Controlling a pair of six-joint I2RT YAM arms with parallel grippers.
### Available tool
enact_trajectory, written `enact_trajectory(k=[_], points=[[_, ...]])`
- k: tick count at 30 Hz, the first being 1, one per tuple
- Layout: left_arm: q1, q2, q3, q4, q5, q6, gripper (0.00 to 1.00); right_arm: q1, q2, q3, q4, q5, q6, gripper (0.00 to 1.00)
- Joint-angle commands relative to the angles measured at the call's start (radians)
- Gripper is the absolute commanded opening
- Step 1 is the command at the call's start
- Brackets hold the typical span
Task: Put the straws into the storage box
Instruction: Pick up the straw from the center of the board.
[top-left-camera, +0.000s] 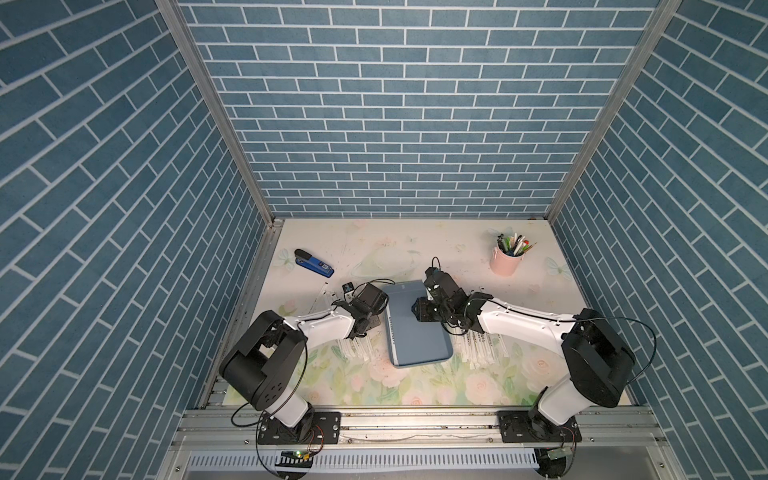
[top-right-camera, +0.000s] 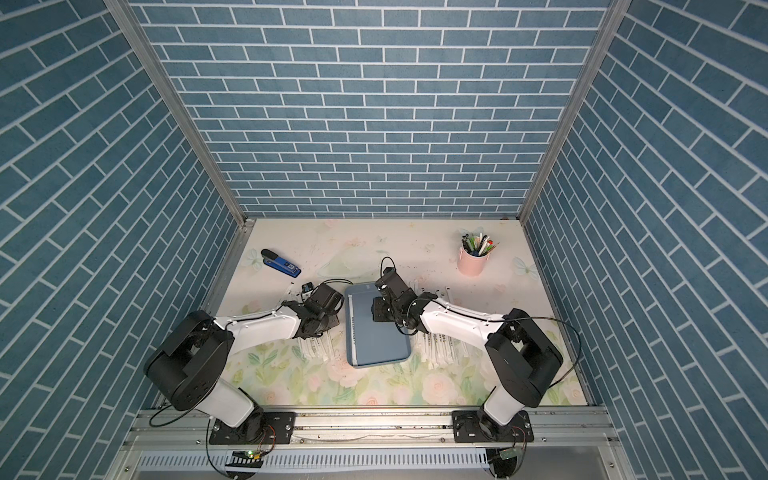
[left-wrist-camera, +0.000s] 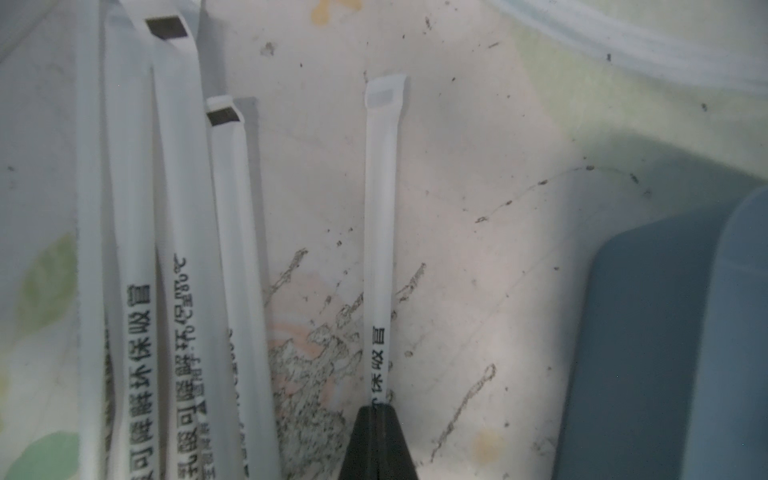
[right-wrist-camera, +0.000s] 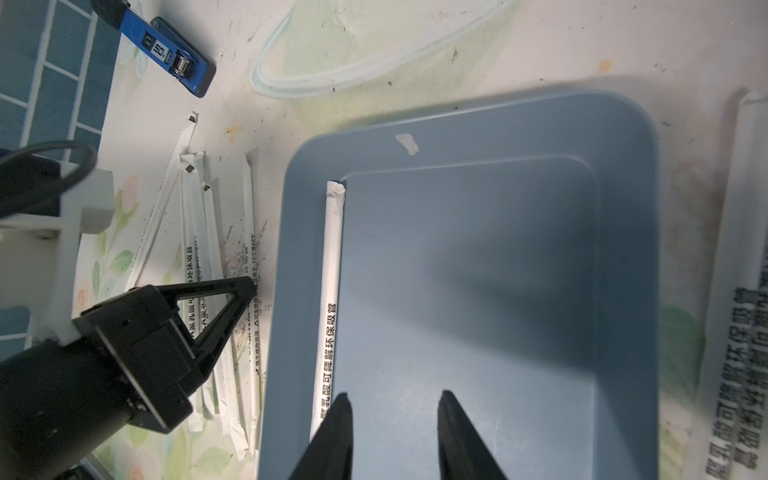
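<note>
The storage box is a shallow blue-grey tray in the middle of the mat. One wrapped straw lies inside it along its left wall. More straws lie in piles left and right of the box. My left gripper is down at the mat just left of the box. It is shut on a single straw that runs on past its tips. My right gripper hangs open over the box floor, and nothing is between its fingers.
A blue-and-black stapler lies at the back left. A pink cup of pens stands at the back right. Brick-patterned walls close in the floral mat on three sides. A few loose straws lie close beside the held one.
</note>
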Motion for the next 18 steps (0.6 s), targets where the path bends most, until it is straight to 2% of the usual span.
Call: enact_trajectory(k=[1,15,18], points=[[-0.007,0.005,0.004,-0.048,0.002,0.006,0.0,-0.004,-0.027,-0.016,0.011,0.018,-0.018,0.36],[-0.007,-0.051,0.083,-0.129,-0.029,0.032,0.0,-0.005,-0.032,-0.019,0.008,0.023,-0.017,0.35],[-0.018,-0.098,0.126,-0.182,-0.05,0.028,0.0,-0.019,-0.051,-0.014,-0.009,0.03,-0.02,0.35]])
